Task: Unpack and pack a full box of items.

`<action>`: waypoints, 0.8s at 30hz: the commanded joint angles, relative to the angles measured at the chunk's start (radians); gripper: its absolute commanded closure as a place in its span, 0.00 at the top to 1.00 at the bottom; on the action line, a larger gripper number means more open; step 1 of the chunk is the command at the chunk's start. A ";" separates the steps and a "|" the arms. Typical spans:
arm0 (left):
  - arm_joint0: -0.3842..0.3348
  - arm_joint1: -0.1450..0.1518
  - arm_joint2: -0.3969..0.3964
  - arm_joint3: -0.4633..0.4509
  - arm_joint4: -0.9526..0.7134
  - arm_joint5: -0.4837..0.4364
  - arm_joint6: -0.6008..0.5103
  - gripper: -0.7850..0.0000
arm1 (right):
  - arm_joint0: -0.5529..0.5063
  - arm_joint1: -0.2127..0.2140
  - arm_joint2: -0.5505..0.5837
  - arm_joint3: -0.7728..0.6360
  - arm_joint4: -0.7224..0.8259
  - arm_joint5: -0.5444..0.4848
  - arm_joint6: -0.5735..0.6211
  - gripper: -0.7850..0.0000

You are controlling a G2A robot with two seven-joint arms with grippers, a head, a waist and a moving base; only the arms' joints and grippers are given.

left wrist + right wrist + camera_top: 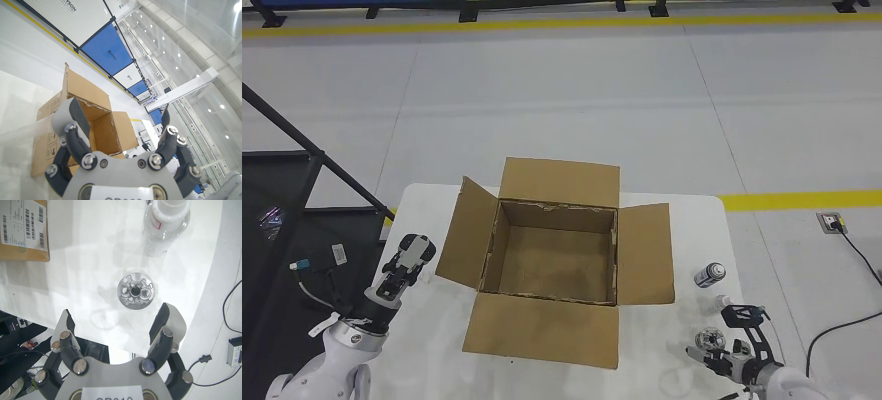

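Right wrist view: the round metal part (136, 292) lies just ahead of the right gripper (115, 311), whose fingers are wide open and empty. The left gripper (414, 243), likewise open and empty, sits well apart, left.

One cardboard box (560, 180) sits on the single tabletop (697, 215), and it has four flaps, all spread outward. Three loose items are on the tabletop to the right of the box, one of each kind: one dark can (709, 275) farthest, one clear bottle (157, 243) with a white cap nearer, and one round metal part (136, 292) nearest. There are two end effectors, the left end effector (121, 108) and the right end effector (116, 313), each with two fingers.
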 commanded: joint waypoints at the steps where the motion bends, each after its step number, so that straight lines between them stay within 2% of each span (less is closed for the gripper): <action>1: 0.000 0.000 0.000 0.000 0.000 0.000 0.000 1.00 | 0.014 0.000 -0.015 0.008 -0.002 0.000 0.004 1.00; 4: 0.000 0.000 0.000 0.000 0.000 0.000 0.000 1.00 | 0.042 0.000 -0.038 0.029 -0.011 0.003 0.010 1.00; 18: 0.000 0.000 0.000 0.000 0.000 0.000 0.000 1.00 | 0.158 -0.006 -0.132 0.126 -0.137 0.141 0.043 1.00; 19: 0.000 0.000 0.000 0.000 0.000 0.000 0.000 1.00 | 0.164 -0.006 -0.136 0.133 -0.145 0.151 0.046 0.84; 20: 0.000 0.000 0.000 0.000 0.000 0.000 0.000 1.00 | 0.170 -0.007 -0.141 0.138 -0.151 0.158 0.048 0.49; 23: 0.000 0.000 0.000 0.000 0.000 0.000 0.000 1.00 | 0.181 -0.008 -0.147 0.150 -0.158 0.168 0.049 0.20; 24: 0.000 0.000 0.000 0.000 0.000 0.000 0.000 1.00 | 0.183 -0.008 -0.147 0.153 -0.159 0.168 0.049 0.07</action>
